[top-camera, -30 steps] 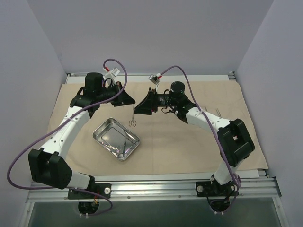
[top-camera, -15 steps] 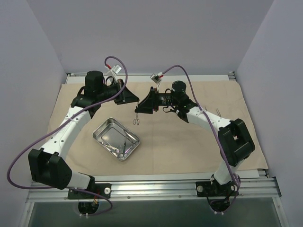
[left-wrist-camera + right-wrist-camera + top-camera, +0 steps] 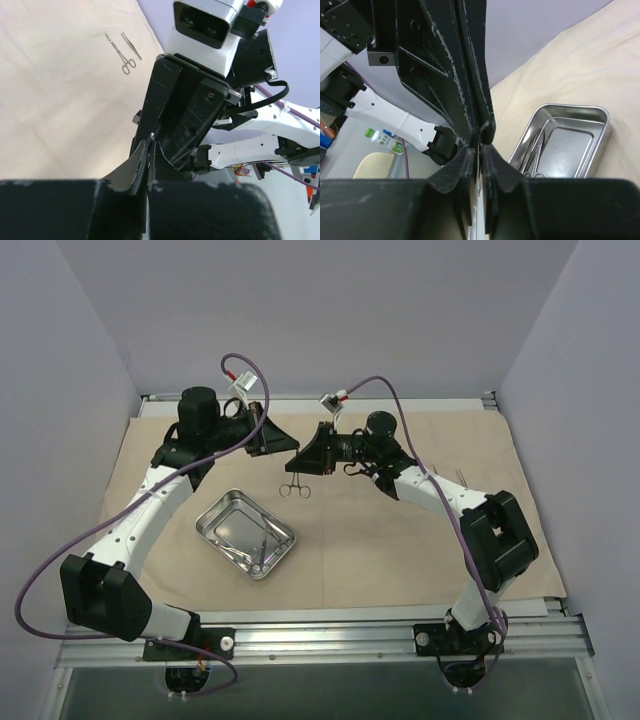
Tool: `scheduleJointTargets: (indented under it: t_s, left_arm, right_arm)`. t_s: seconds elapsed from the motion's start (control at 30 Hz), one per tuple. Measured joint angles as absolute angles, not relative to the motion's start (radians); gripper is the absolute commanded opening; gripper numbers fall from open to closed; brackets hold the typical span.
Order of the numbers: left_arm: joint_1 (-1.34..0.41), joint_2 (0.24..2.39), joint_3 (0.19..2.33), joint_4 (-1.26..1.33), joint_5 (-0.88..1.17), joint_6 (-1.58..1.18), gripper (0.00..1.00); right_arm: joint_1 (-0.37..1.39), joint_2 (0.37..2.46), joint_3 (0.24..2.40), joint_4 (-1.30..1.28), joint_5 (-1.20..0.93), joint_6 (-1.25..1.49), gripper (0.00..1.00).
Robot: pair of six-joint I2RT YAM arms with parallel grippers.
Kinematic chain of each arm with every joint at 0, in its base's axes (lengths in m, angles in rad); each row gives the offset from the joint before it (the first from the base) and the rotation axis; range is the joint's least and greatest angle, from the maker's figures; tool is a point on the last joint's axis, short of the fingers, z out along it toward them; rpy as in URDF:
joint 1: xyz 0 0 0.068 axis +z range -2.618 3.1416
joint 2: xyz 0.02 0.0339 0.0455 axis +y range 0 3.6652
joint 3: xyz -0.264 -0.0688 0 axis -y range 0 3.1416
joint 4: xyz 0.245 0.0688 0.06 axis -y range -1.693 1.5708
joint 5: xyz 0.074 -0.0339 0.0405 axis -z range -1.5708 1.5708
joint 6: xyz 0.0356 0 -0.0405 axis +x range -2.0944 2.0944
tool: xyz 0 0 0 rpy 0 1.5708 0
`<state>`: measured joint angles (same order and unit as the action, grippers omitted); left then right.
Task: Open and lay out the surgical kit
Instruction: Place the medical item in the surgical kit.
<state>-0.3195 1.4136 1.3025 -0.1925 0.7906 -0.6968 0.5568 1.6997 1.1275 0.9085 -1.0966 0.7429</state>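
Note:
The beige cloth wrap (image 3: 400,530) lies spread flat over the table. On it, at front left, sits the shiny steel tray (image 3: 214,522) with slim instruments (image 3: 258,546) inside. My two grippers meet tip to tip above the cloth behind the tray. One ring-handled instrument (image 3: 296,487) hangs below them, rings down. The left gripper (image 3: 294,444) is shut on its thin end, which shows as a metal tip (image 3: 151,135). The right gripper (image 3: 294,468) is shut on the same instrument (image 3: 480,136). The right wrist view shows the tray (image 3: 600,112) below.
Two more slim instruments (image 3: 460,478) lie side by side on the cloth at the right, also seen as a ring-handled one and plain tweezers (image 3: 125,56) in the left wrist view. Grey walls close in the table on three sides. A metal rail (image 3: 320,625) runs along the near edge.
The left gripper carried the hanging instrument a little to the right and away from the tray. The right gripper's jaws closed on it.

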Motion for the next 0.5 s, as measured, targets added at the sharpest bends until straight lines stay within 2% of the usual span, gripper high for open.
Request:
scheduleJointTargets:
  t_s: [0.03, 0.07, 0.1, 0.2, 0.37, 0.5]
  left_arm:
    - [-0.319, 1.414, 1.303, -0.187, 0.799, -0.696, 0.03]
    - [-0.320, 1.414, 1.303, -0.185, 0.799, -0.698, 0.14]
    - [-0.320, 1.416, 1.303, -0.183, 0.799, -0.698, 0.21]
    - [-0.319, 1.424, 1.303, -0.186, 0.797, -0.704, 0.36]
    - [-0.299, 1.433, 1.310, -0.231, 0.780, -0.682, 0.45]
    - [-0.250, 1.441, 1.375, -0.420, 0.650, -0.594, 0.49]
  right_arm:
    - [0.557, 1.700, 1.125, 0.902, -1.093, 0.748, 0.02]
    - [0.555, 1.700, 1.122, 0.897, -1.096, 0.746, 0.00]
    - [0.553, 1.700, 1.122, 0.894, -1.097, 0.737, 0.00]
    - [0.552, 1.698, 1.122, 0.838, -1.089, 0.690, 0.00]
    - [0.551, 1.698, 1.156, 0.558, -1.026, 0.507, 0.00]
    - [0.527, 1.698, 1.219, 0.299, -0.905, 0.355, 0.00]
